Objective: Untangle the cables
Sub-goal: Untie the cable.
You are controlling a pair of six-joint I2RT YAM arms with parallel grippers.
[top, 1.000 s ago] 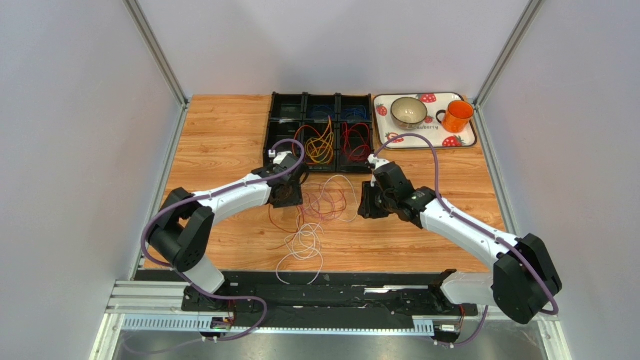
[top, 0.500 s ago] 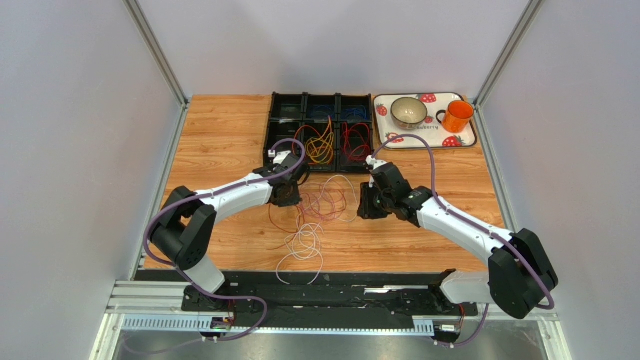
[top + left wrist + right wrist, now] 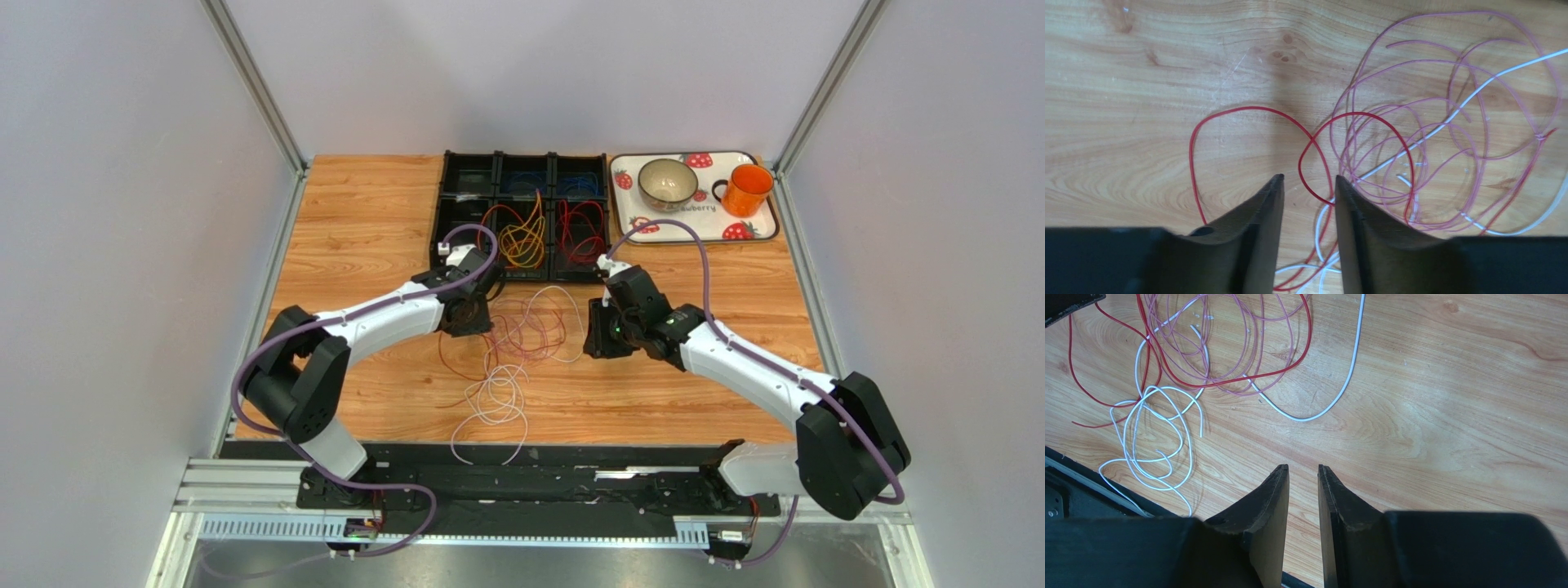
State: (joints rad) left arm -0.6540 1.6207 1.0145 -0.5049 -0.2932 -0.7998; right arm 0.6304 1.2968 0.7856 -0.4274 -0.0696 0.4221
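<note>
Left gripper (image 3: pixel 1309 179) low, at left of the cables (image 3: pixel 536 328), jaws slightly apart. Right gripper (image 3: pixel 1303 468) right of the cables, jaws narrowly apart, empty.

Two slender robot arms are shown, the left arm (image 3: pixel 380 316) and the right arm (image 3: pixel 748 368), each built of white shells between bulky black joints, trailed by a looping purple supply cable (image 3: pixel 709 263), and ended by a black tool, the left tool (image 3: pixel 1306 180) and the right tool (image 3: pixel 1303 468), formed of two tapered wedge-shaped fingers.

Two arms, left arm (image 3: pixel 380 316) and right arm (image 3: pixel 748 368); one bin (image 3: pixel 469 178), upper centre, six compartments; one tray (image 3: pixel 699 227), upper right; one bowl (image 3: pixel 667 181); one mug (image 3: pixel 746 190); cables (image 3: pixel 515 343) tangled, number indeterminate.
</note>
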